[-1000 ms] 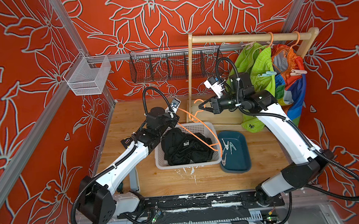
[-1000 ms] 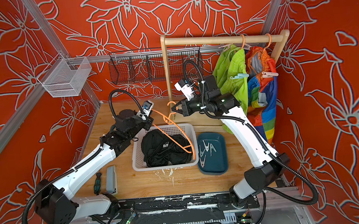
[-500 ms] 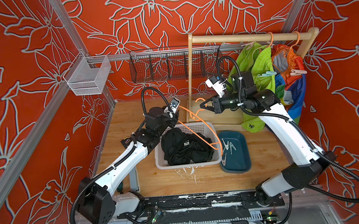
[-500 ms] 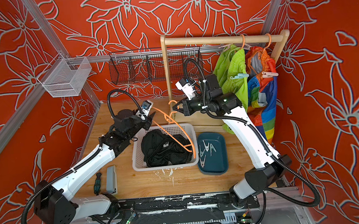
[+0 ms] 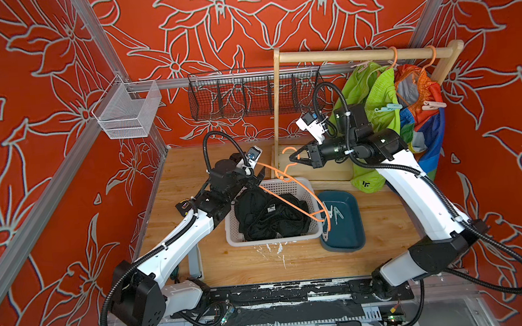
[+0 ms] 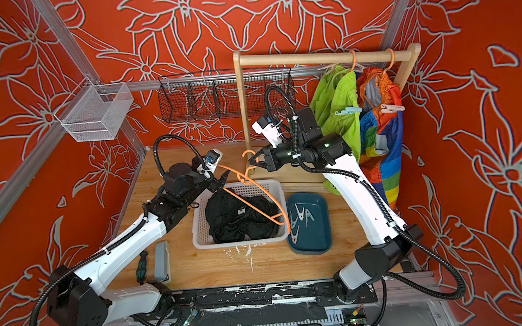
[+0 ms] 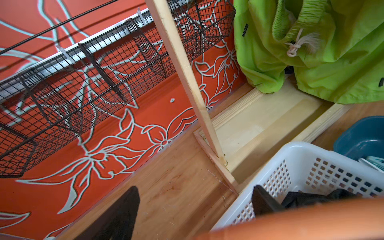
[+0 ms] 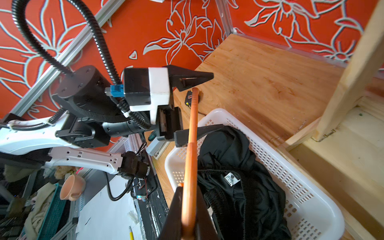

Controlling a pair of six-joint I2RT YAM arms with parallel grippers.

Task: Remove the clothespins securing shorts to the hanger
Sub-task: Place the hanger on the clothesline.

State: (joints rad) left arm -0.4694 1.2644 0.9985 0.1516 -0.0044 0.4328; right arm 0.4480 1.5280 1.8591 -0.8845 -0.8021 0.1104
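Note:
My right gripper (image 8: 190, 209) is shut on the bare orange hanger (image 5: 300, 195) near its hook, above the back of the white basket (image 5: 290, 184). My left gripper (image 5: 260, 176) is open, and the hanger's far end (image 8: 195, 91) lies between its spread fingers (image 7: 128, 199). Black shorts (image 6: 235, 216) lie bunched in the basket. Lime green shorts (image 5: 375, 97) hang on the wooden rail with a pale blue clothespin (image 5: 387, 108). Rainbow shorts (image 5: 425, 119) hang beside them with a pink clothespin (image 5: 433, 105). Several loose clothespins (image 6: 300, 214) lie in the teal tray (image 6: 310, 242).
The rack's wooden post (image 5: 276, 114) and base (image 7: 259, 128) stand just behind the basket. A black wire basket (image 5: 254, 92) and a white mesh bin (image 5: 126, 112) hang on the back rail. A grey block and a screwdriver (image 6: 141, 268) lie at the table's front left.
My left gripper has gone from shut on the hanger's end to open. My right gripper keeps its hold and has barely moved.

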